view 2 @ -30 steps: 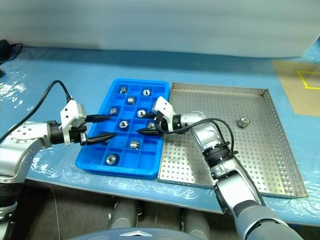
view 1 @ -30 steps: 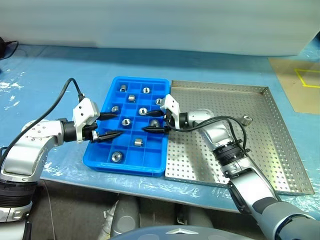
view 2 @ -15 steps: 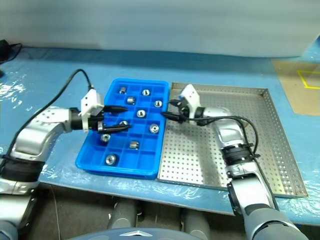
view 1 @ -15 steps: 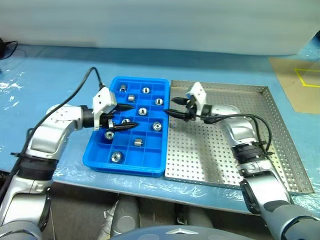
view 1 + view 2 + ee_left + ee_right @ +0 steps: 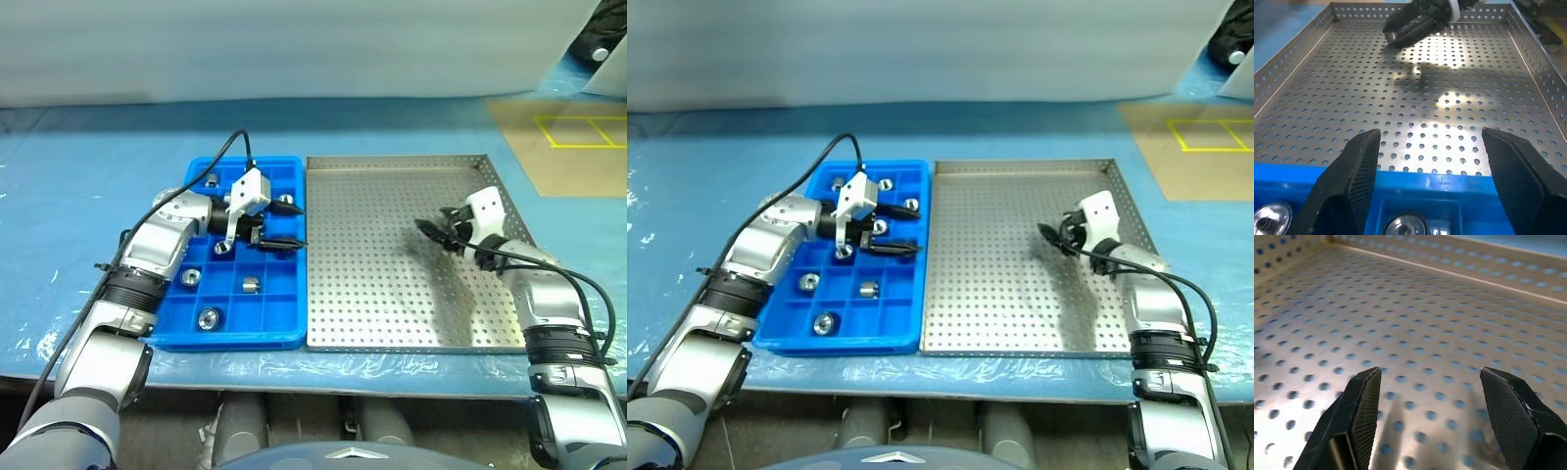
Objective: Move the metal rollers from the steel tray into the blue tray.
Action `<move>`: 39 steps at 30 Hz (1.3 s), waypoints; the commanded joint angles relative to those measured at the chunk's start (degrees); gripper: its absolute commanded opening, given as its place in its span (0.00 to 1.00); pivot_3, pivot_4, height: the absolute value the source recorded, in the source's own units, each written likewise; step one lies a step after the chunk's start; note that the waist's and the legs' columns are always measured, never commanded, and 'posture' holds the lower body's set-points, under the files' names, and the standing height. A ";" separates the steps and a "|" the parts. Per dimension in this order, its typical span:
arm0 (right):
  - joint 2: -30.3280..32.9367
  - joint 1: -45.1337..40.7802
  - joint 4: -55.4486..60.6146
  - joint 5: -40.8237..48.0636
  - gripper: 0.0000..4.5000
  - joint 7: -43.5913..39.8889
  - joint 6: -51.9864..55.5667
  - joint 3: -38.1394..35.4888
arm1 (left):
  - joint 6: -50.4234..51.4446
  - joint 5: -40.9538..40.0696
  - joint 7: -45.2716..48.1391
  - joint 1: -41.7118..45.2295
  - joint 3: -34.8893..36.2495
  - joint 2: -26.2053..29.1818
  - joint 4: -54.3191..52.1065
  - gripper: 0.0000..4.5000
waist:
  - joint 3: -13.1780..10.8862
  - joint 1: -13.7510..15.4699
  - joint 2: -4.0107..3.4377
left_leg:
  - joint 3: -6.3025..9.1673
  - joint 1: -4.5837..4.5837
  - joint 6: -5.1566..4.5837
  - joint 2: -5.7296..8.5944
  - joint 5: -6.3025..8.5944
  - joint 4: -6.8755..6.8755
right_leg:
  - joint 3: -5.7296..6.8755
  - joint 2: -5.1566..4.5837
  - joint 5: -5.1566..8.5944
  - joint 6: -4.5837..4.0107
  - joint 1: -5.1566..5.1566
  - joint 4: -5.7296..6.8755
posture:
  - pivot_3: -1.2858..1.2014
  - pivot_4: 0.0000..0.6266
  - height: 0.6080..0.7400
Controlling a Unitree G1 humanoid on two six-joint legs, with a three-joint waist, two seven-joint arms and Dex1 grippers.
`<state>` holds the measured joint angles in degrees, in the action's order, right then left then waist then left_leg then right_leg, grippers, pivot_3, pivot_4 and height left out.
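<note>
While the left gripper [image 5: 285,224] hangs spread and empty over the bright blue gridded plastic tray [image 5: 284,338], the right gripper [image 5: 438,229] gapes empty above the perforated square steel tray [image 5: 372,294].

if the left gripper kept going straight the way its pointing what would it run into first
Likely nothing at once. The left gripper, open over the blue tray, points across the steel tray. Its wrist view shows bare perforated floor ahead, then the right gripper at the far side; its height is hard to judge.
</note>
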<state>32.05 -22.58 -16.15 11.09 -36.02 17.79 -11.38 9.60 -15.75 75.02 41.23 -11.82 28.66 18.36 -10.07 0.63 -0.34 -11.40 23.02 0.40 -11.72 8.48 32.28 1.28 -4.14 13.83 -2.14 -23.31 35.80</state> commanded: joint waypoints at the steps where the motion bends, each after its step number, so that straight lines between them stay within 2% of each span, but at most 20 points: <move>1: 1.26 0.22 0.75 1.16 0.74 0.91 -1.58 -2.73 | -1.66 0.27 1.07 1.81 0.56 -0.50 1.22 0.78 | 0.00 -0.03 0.00 | 0.00 0.01 -0.02 -0.01 0.01 0.01 | 0.00 0.00 0.00 0.00 0.00 0.00 | 0.41 0.24 1.00; 8: 1.70 -1.82 -4.57 -0.47 0.74 2.36 -4.28 -2.10 | -1.70 0.64 1.08 0.34 1.20 -0.09 0.32 0.78 | 0.00 0.26 0.00 | -0.01 0.09 -0.36 -0.06 0.00 0.09 | 0.01 -0.04 0.00 -0.01 0.00 -0.03 | 0.42 0.24 1.00; 19: 0.64 -6.19 -23.23 -3.86 0.74 6.29 -13.66 -0.86 | -0.17 0.36 -0.01 -2.62 1.93 1.90 -3.57 0.78 | 0.01 0.32 -0.03 | -0.03 0.08 -0.40 -0.08 0.04 0.18 | 0.01 -0.07 0.00 -0.02 0.05 0.00 | 0.44 0.24 1.00; 25: -0.63 -6.84 -25.03 -4.48 0.74 5.98 -16.43 0.79 | 0.17 0.16 -0.32 -2.89 1.94 2.50 -4.27 0.78 | 0.01 0.28 -0.02 | -0.03 0.06 -0.26 -0.09 0.13 0.24 | 0.02 -0.06 0.00 -0.02 0.06 0.04 | 0.44 0.24 1.00; 26: -0.71 -6.83 -25.10 -4.45 0.65 6.01 -16.56 0.84 | 0.24 0.13 -0.34 -2.91 1.94 2.55 -4.38 0.78 | 0.01 0.28 -0.02 | -0.03 0.06 -0.26 -0.09 0.13 0.25 | 0.02 -0.06 0.00 -0.02 0.06 0.06 | 0.44 0.24 1.00; 28: -0.91 -6.50 -24.95 -4.38 0.54 6.05 -16.51 0.94 | 0.41 0.07 -0.28 -2.93 1.94 2.65 -4.52 0.78 | 0.01 0.27 -0.03 | -0.03 0.05 -0.25 -0.09 0.13 0.26 | 0.01 -0.06 0.00 -0.02 0.07 0.06 | 0.44 0.24 1.00; 30: -1.12 -5.96 -24.32 -3.68 0.39 4.98 -15.86 0.95 | 0.50 0.09 -0.13 -2.95 1.91 2.77 -4.56 0.78 | 0.01 0.30 -0.02 | -0.03 0.05 -0.25 -0.09 0.14 0.27 | 0.01 -0.06 0.00 -0.02 0.08 0.06 | 0.44 0.24 1.00; 35: -1.00 -4.76 -21.61 -4.27 0.37 5.66 -15.19 1.41 | 0.78 -0.01 0.08 -2.65 1.84 2.93 -4.47 0.78 | 0.01 0.32 -0.02 | -0.03 0.04 -0.24 -0.10 0.14 0.25 | 0.02 -0.06 0.00 -0.02 0.09 0.03 | 0.44 0.24 1.00; 39: -1.13 -3.29 -16.25 -2.91 0.37 3.05 -13.51 2.03 | 0.97 -0.12 0.32 -2.41 1.80 3.01 -4.55 0.78 | 0.01 0.33 -0.03 | -0.04 0.05 -0.26 -0.10 0.15 0.20 | 0.02 -0.05 0.00 -0.02 0.09 -0.03 | 0.44 0.24 1.00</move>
<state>31.08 -26.23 -34.99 7.83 -32.19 3.28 -10.14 10.59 -15.16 74.93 37.98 -11.41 31.04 15.66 -10.06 0.96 -0.36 -11.43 23.08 0.14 -11.82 8.63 32.45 1.30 -4.19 13.83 -2.16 -23.23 35.77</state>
